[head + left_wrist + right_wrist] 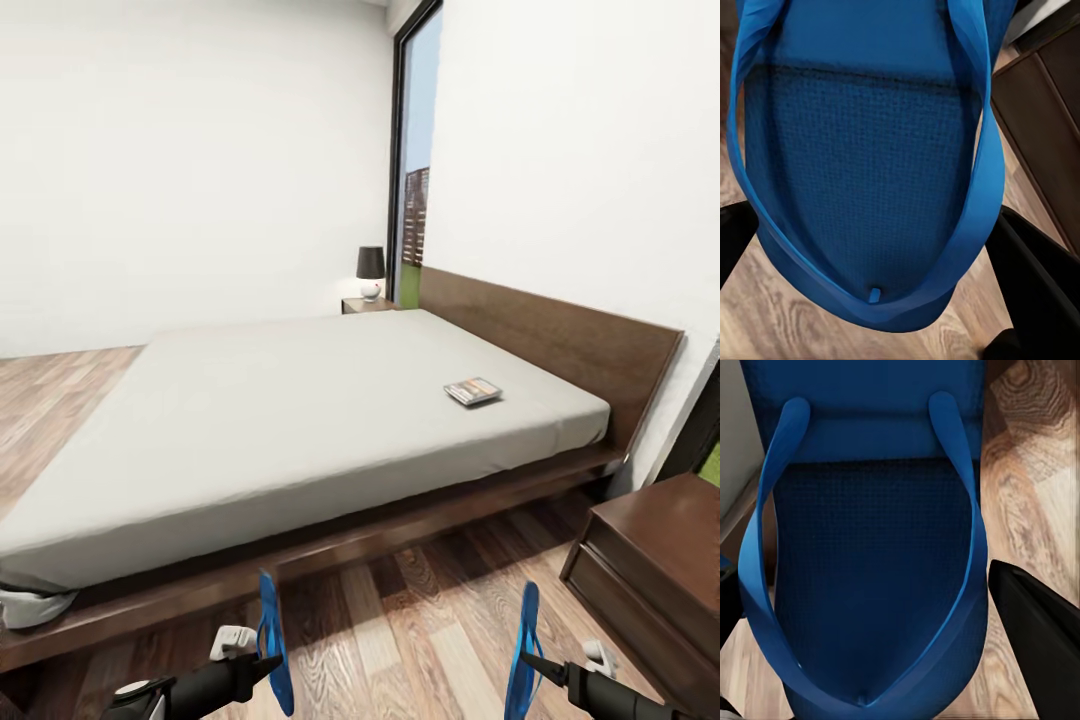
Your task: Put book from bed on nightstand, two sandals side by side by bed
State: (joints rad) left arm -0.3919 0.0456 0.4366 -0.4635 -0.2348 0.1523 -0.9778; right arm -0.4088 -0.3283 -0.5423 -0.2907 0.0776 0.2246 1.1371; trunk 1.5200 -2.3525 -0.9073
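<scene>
While each sandal is gripped on edge, left sandal [272,640] by left fingers [262,664], right sandal [524,650] by right fingers [535,664], the floor [400,640] beside the bed [300,560] lies directly beneath.

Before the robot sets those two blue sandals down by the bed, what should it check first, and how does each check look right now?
1. Left gripper holds a sandal: ok.
2. Right gripper holds the other sandal: ok.
3. Wood floor beside the bed is free for both: ok.
4. Sandals lie flat, ready to release: not ok, both stand on edge.
5. Book is off the mattress: not ok, it lies near the headboard.
6. Near nightstand top is free: cannot tell, partly out of frame.
</scene>
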